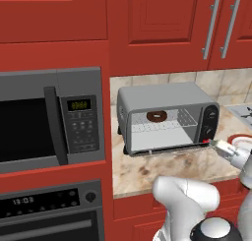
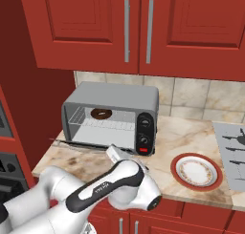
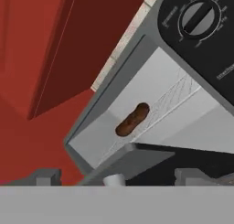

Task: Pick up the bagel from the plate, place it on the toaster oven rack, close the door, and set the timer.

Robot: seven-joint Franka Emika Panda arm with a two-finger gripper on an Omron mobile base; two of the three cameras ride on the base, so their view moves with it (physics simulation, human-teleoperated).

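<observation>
The bagel (image 1: 156, 116) (image 2: 101, 114) (image 3: 133, 119) lies on the toaster oven rack (image 1: 170, 127) (image 2: 119, 125) inside the toaster oven (image 1: 162, 95) (image 2: 119, 95). The door (image 1: 162, 149) (image 2: 76, 144) (image 3: 137, 155) hangs folded down flat in front. My gripper (image 1: 216, 145) (image 2: 113, 153) (image 3: 119, 177) is low at the door's front edge, near the knob side. It is open, its fingertips (image 3: 45, 176) wide apart and holding nothing. The plate (image 2: 196, 171) (image 1: 241, 138) sits bare on the counter to the right.
A black panel with knobs (image 2: 145, 130) (image 3: 199, 17) and a red button is on the oven's right side. A built-in microwave (image 1: 49, 119) stands to the left. A stove top (image 2: 232, 152) lies at the far right. Red cabinets hang overhead.
</observation>
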